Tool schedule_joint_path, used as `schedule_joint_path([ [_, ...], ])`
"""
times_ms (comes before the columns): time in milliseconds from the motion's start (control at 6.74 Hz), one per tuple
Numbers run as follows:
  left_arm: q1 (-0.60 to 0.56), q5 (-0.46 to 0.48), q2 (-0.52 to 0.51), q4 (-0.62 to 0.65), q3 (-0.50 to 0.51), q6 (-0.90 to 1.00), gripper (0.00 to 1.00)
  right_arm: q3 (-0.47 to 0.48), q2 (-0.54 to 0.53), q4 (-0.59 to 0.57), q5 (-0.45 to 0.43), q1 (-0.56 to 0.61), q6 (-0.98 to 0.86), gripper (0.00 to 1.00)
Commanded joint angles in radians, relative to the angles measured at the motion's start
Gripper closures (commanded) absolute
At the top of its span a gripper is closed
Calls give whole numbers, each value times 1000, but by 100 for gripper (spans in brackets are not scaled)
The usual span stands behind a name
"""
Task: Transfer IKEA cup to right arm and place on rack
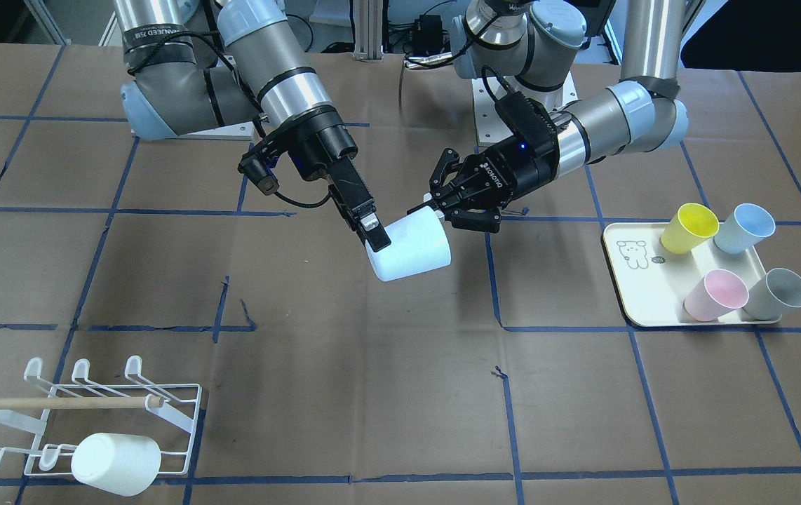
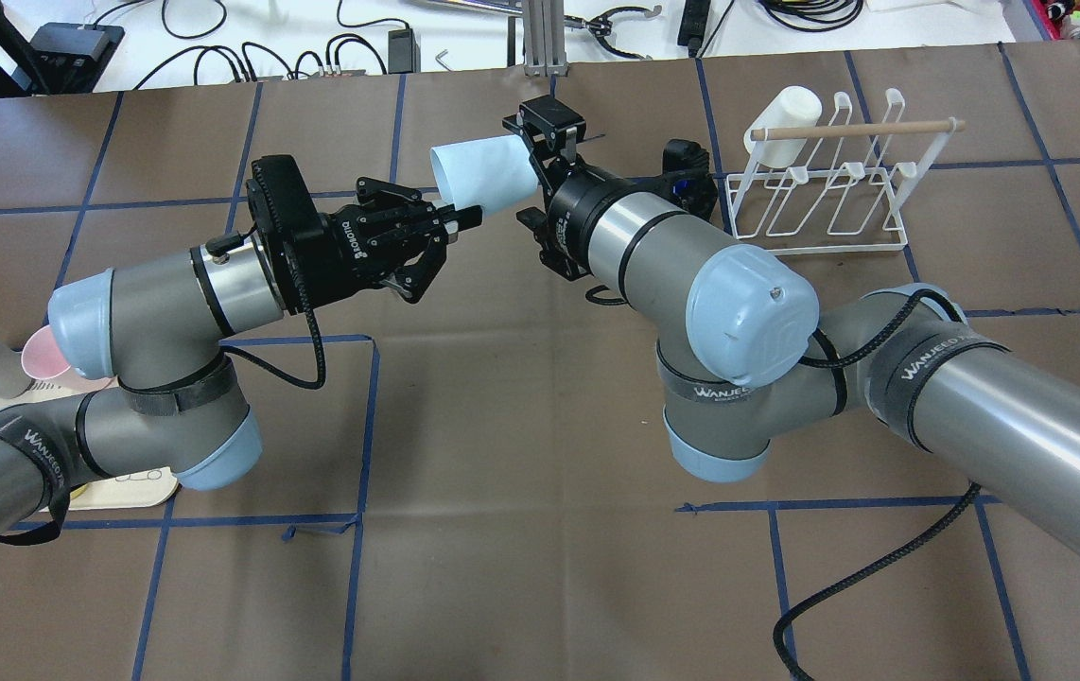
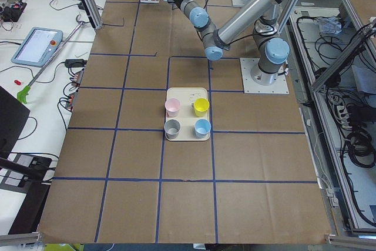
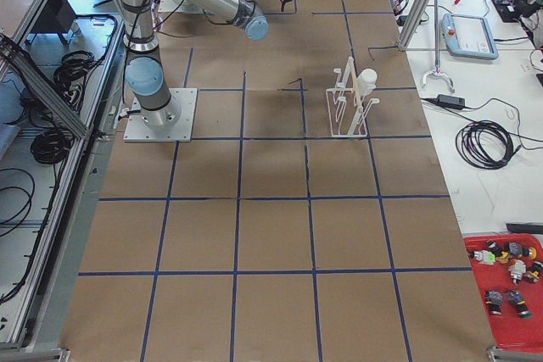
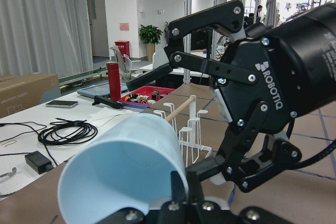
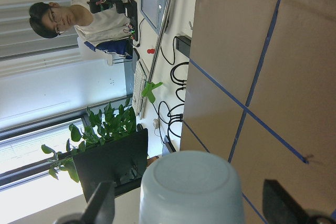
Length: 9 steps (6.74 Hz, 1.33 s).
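Observation:
A pale blue-white IKEA cup [image 1: 411, 251] hangs on its side in the air over the middle of the table, its mouth towards the left arm. My right gripper [image 1: 376, 238], black with narrow silver-tipped fingers, is open at the cup's base end. It also shows in the overhead view [image 2: 540, 156]. My left ROBOTIQ gripper [image 1: 442, 207] sits at the cup's rim with its fingers shut on it. The white wire rack [image 1: 174, 419] with its wooden dowel [image 1: 57, 403] stands at the table's corner on the right arm's side.
A white cup [image 1: 116, 463] hangs on one prong of the rack. A cream tray [image 1: 642, 294] with a bear drawing, on the left arm's side, holds a yellow cup [image 1: 688, 228], a blue cup [image 1: 744, 228], a pink cup [image 1: 716, 294] and a grey cup [image 1: 779, 293].

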Motion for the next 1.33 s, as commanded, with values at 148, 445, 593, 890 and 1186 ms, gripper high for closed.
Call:
schedule_joint_path([
  [148,0,0,0,0,0,0,97,-25,20,17,0,14,12,2],
  [445,0,0,0,0,0,0,97,-35,31,17,-2,20,12,2],
  [593,0,0,0,0,-2,-1,97,-35,31,17,-2,25,11,3],
  [890,0,0,2,0,-2,-1,97,-40,31,19,3,28,9,16],
  [1186,0,0,2,0,1,-1,96,-39,30,17,10,28,9,34],
])
